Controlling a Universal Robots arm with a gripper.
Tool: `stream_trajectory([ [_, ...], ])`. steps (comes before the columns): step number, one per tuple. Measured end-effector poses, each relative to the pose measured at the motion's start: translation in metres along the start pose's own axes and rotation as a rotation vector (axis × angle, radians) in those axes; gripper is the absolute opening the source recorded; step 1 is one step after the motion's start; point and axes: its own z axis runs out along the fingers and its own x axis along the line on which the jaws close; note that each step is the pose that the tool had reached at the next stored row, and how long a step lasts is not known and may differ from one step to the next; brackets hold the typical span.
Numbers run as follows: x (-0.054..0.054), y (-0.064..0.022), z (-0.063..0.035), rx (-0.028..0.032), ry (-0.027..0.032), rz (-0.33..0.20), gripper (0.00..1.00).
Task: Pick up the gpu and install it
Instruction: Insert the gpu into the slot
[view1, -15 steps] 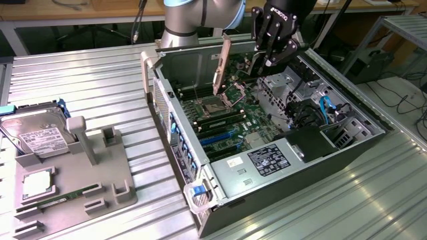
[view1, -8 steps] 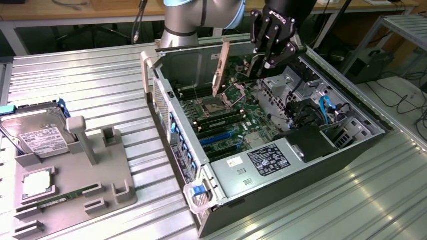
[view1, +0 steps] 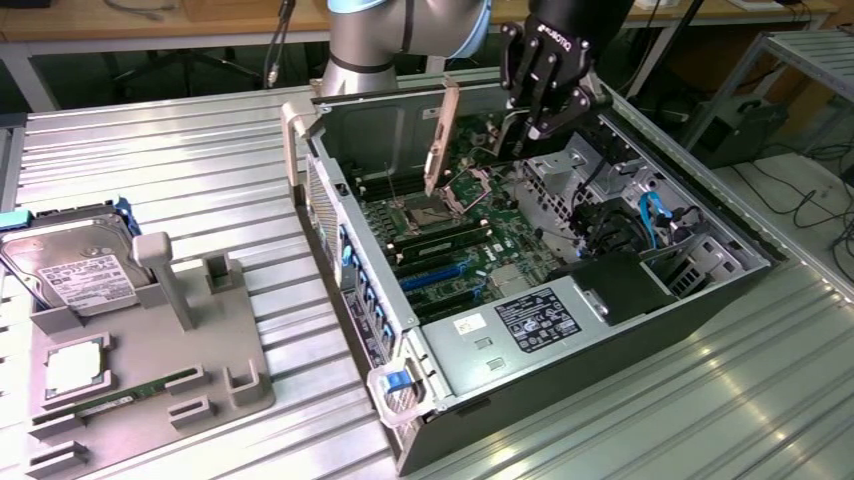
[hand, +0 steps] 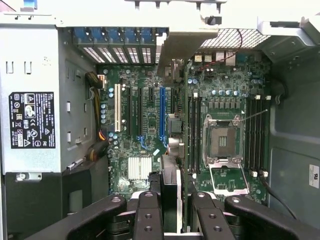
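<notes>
The black claw (view1: 541, 126) (hand: 173, 212) pinches the thin dark gpu card (view1: 443, 130) (hand: 171, 177), pale metal bracket at one end, upright over the green motherboard (view1: 467, 232) (hand: 145, 145) inside the open grey metal computer case (view1: 324, 200).

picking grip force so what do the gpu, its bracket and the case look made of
gpu: dark matte rigid board, thin and flat, likely a fibreglass circuit card.
bracket: pale strip with a dull sheen, probably stamped sheet metal.
case: grey satin sheet metal, judging by folded edges and punched vent holes.
</notes>
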Motion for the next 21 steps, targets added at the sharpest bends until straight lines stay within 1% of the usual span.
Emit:
stream_trajectory([
  [9,0.0,-0.0001,0.0057,-0.0004,0.0,0.001,0.28],
  [21,0.0,-0.0004,0.0106,-0.0012,0.0,0.001,0.28],
])
